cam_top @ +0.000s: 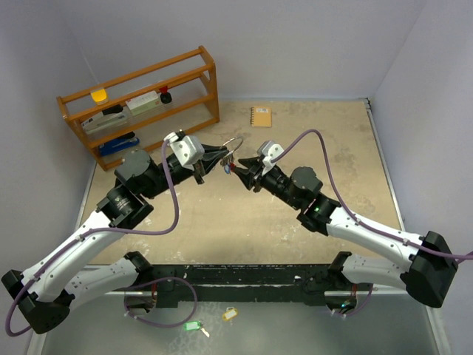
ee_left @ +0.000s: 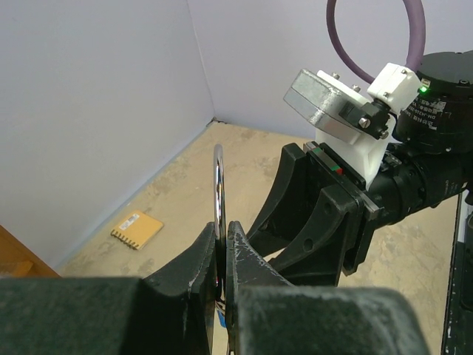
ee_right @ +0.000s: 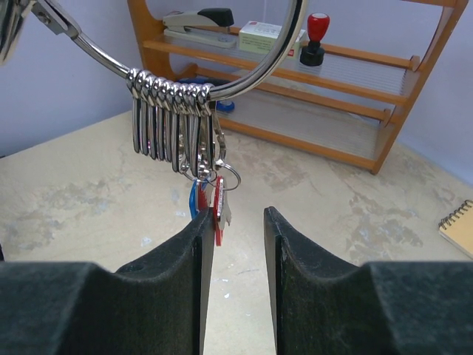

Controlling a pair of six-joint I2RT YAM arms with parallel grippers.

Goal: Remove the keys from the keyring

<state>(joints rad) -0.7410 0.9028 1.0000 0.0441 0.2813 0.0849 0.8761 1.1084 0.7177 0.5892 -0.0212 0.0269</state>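
Currently on my screens, itemised from the work outward:

1. Keyring [ee_right: 260, 72]: a thin silver ring held up in the air above the tabletop [cam_top: 244, 229], between the two arms. I see it edge-on in the left wrist view.
2. Keys: the blue tag [ee_right: 194, 201] and the red tag [ee_right: 218, 213] both hang from the ring's low side on a small split ring, next to a bunch of plain silver metal pieces [ee_right: 166, 122] threaded side by side.
3. Left gripper [ee_left: 224, 235]: clenched on the keyring, with the ring standing upright out of the pinched jaws.
4. Right gripper [ee_right: 238, 222]: jaws parted and grasping nothing. It sits just to the right of the tags. The red tag hangs by the inner face of the finger on the left of that view, and I cannot tell whether they touch.
5. Wooden rack [cam_top: 199, 81]: at the far left of the tabletop. It carries a black stapler [ee_right: 196, 18], a red-topped stamp [ee_right: 316, 33] and a blue stapler [cam_top: 118, 144].
6. Notepad [cam_top: 260, 116]: lies flat near the back wall, well apart from the grippers.
7. Green tag [cam_top: 193, 325] and yellow tag [cam_top: 230, 314]: lie near each other at the near edge, below the arm bases.
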